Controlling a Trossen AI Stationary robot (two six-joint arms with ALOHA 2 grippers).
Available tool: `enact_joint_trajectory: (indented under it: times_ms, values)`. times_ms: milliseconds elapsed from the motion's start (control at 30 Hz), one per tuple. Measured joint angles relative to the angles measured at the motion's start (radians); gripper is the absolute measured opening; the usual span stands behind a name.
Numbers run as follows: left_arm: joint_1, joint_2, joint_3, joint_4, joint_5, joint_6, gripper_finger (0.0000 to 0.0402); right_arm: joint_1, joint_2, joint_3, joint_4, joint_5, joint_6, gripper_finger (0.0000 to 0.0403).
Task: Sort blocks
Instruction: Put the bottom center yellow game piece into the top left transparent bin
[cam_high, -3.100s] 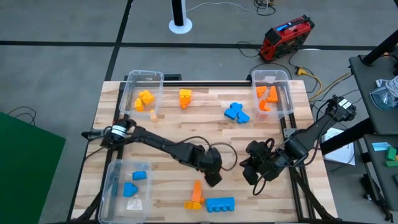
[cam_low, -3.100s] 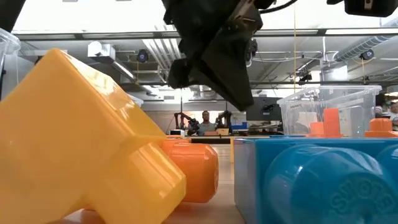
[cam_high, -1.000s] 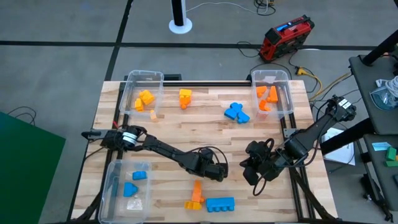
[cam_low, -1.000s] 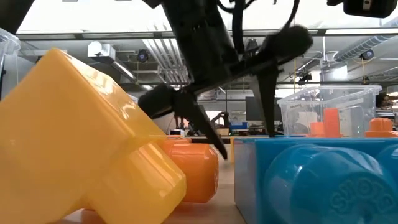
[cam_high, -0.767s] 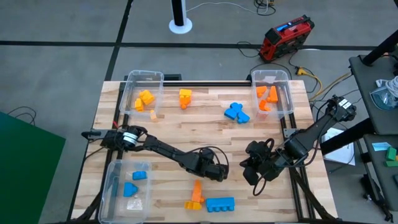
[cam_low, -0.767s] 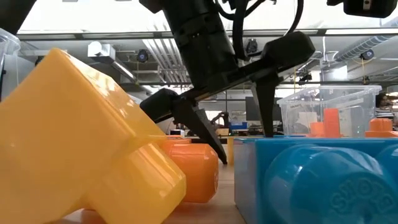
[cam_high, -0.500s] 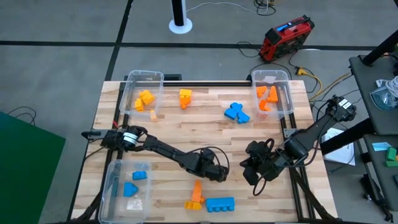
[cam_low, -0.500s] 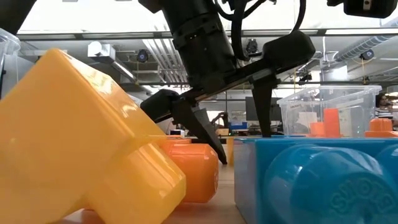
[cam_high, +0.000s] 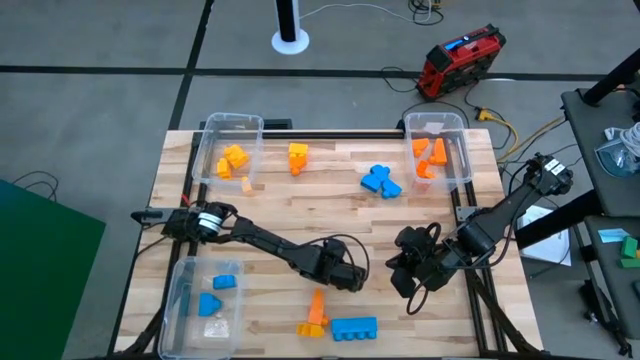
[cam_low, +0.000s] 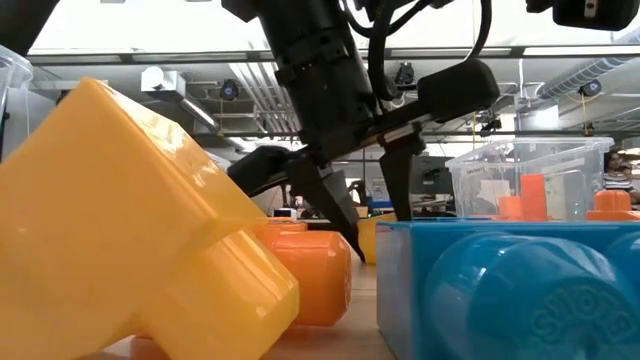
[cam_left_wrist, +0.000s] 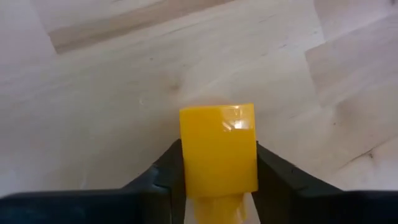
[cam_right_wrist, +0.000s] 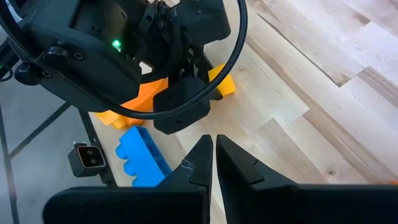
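- Yellow block (cam_left_wrist: 218, 149) sits on the desk (cam_high: 300, 215) near its middle front, pinched between the two fingers of the left gripper (cam_left_wrist: 217, 177); the left wrist view shows both fingers (cam_left_wrist: 168, 171) pressed against its sides.
- In the low view the left gripper (cam_low: 365, 235) comes down from above, its fingers closing on a small yellow piece just behind the big blocks.
- Just nearer the front edge lie an orange block (cam_high: 317, 305), a yellow one (cam_high: 307, 328) touching it, and a blue block (cam_high: 354, 328) to their right.
- Farther back, a yellow block (cam_high: 298, 155) and a blue block (cam_high: 379, 180) lie loose on the wood.
- Far-left bin (cam_high: 207, 140) holds yellow and orange-yellow blocks (cam_high: 233, 160); far-right bin (cam_high: 462, 150) holds orange blocks (cam_high: 430, 160); near-left bin (cam_high: 180, 290) holds blue blocks (cam_high: 215, 292).
- Right gripper (cam_right_wrist: 214, 155) waits over the desk's right side, to the right of the left gripper, its fingers drawn almost together and holding nothing.
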Motion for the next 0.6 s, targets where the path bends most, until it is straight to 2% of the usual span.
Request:
enact_joint_trajectory:
  times_ms: [167,300,367,500,600]
  values:
    - [0.001,0.002,0.020,-0.014,0.008,0.052,0.0113,0.000,0.000,0.000,0.000,0.000,0.000,0.0013]
    - [0.008,0.004,0.106,-0.113,0.046,0.166,0.0115,0.000,0.000,0.000,0.000,0.000,0.000,0.0013]
    - [0.017,-0.006,0.185,-0.214,0.061,0.228,0.0116,-0.004,0.000,0.000,-0.001,0.000,-0.001,0.0013]
    - [0.050,-0.016,0.376,-0.529,0.062,0.349,0.0116,-0.011,0.000,0.000,-0.008,0.000,-0.006,0.0013]
    - [0.090,-0.016,0.518,-0.768,0.026,0.419,0.0113,-0.019,0.000,0.000,-0.017,-0.001,-0.008,0.0013]
